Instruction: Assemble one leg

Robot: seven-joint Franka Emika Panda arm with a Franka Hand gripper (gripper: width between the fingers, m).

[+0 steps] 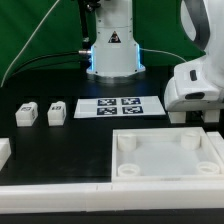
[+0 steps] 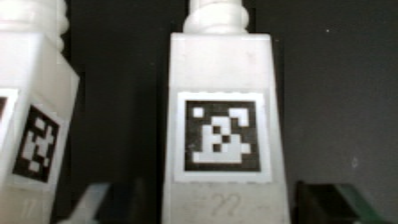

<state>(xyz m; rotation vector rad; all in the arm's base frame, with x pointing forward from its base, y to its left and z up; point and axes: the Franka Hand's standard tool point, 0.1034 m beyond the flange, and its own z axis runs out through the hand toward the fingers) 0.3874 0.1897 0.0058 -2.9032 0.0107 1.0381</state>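
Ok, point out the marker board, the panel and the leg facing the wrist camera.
marker board (image 1: 117,105), exterior view, centre between its tags.
panel (image 1: 166,156), exterior view, flat middle.
leg (image 2: 222,78), wrist view, face above its tag.

White leg, apparently black-and-white tag

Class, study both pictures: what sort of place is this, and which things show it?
Probably a robotics lab bench: a robot arm at a black table, a green backdrop behind it, and a marker board with tagged legs laid out beside it.
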